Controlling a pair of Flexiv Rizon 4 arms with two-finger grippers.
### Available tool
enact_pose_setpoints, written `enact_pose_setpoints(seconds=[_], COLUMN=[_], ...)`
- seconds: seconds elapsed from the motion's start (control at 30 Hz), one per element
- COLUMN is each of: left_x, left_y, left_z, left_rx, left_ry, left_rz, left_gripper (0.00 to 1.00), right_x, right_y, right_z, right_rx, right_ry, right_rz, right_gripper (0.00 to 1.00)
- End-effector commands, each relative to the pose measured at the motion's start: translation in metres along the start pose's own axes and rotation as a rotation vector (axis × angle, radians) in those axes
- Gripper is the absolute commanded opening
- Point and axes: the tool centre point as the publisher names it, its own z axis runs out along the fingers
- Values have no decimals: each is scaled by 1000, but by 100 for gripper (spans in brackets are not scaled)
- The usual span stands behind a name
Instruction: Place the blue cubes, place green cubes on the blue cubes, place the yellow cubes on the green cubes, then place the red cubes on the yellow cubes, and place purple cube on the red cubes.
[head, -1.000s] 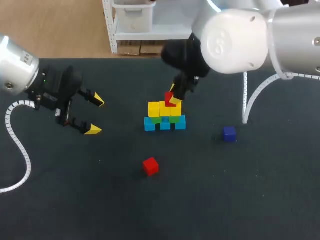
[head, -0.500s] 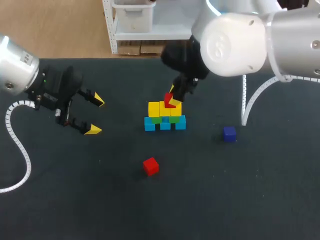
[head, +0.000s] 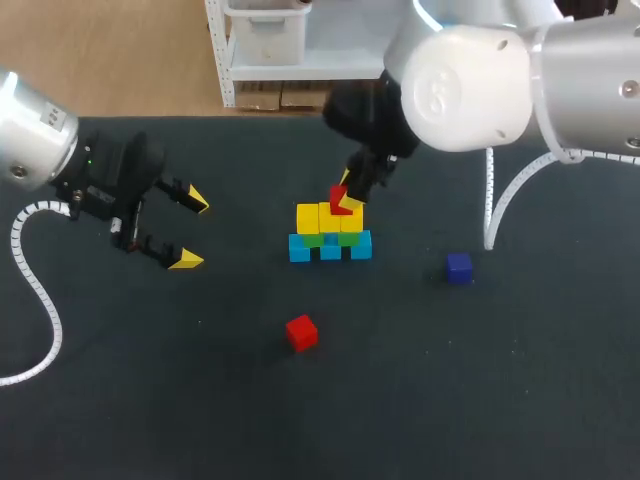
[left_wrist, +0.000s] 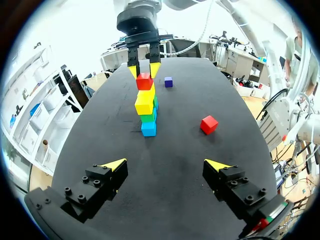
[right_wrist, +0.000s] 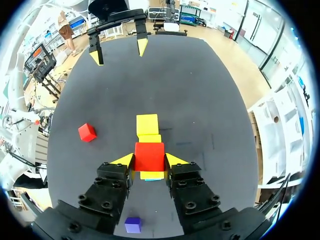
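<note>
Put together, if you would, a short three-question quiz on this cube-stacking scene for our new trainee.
1. True or false: the left gripper is open and holds nothing.
2. Pick one: what is the right gripper shut on above the stack? A) a red cube B) a green cube C) a blue cube
3. Short answer: what colour is the single cube lying to the right of the stack in the head view?
Key: 1 true; 2 A; 3 purple.
</note>
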Motion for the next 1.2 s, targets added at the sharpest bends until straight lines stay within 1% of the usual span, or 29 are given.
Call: enact_pose_setpoints(seconds=[0.03, 0.17, 0.2, 0.23, 0.3, 0.63, 0.67, 0.7, 0.73, 0.9, 1.03, 1.07, 1.2], left_x=[2, 2, 2, 2, 2, 2, 2, 2, 2, 2, 2, 2, 2], left_y=[-1, -1, -1, -1, -1, -1, -1, -1, -1, -1, -1, -1, -1], left_z=[0, 0, 0, 0, 0, 0, 0, 0, 0, 0, 0, 0, 0], left_rx=[-4, -4, -4, -4, -4, -4, -4, -4, -4, -4, -4, -4, -4], left_ry=[-6, -6, -6, -6, -6, -6, -6, -6, -6, -6, -6, -6, -6], left_rz=[4, 4, 4, 4, 4, 4, 4, 4, 4, 4, 4, 4, 4], left_gripper=[100, 100, 100, 100, 100, 100, 100, 100, 100, 100, 100, 100, 100], right_x=[-1, -1, -1, -1, -1, 0, 1, 1, 2, 6, 12, 15, 29], right_y=[-3, -4, -4, -4, -4, -3, -3, -3, -3, -6, -8, -8, -9], right_z=[1, 1, 1, 1, 1, 0, -1, -2, -4, -18, -40, -46, -62], right_rx=[-4, -5, -6, -7, -9, -11, -11, -10, -7, 40, 99, 109, 145], right_ry=[0, -2, -1, 0, 0, 2, 2, 2, 3, -20, -113, -150, -238], right_rz=[-1, -1, -2, -4, -6, -5, -4, -3, -2, 19, 22, 30, 47], right_gripper=[16, 23, 27, 34, 40, 49, 59, 76, 100, 100, 100, 100, 100])
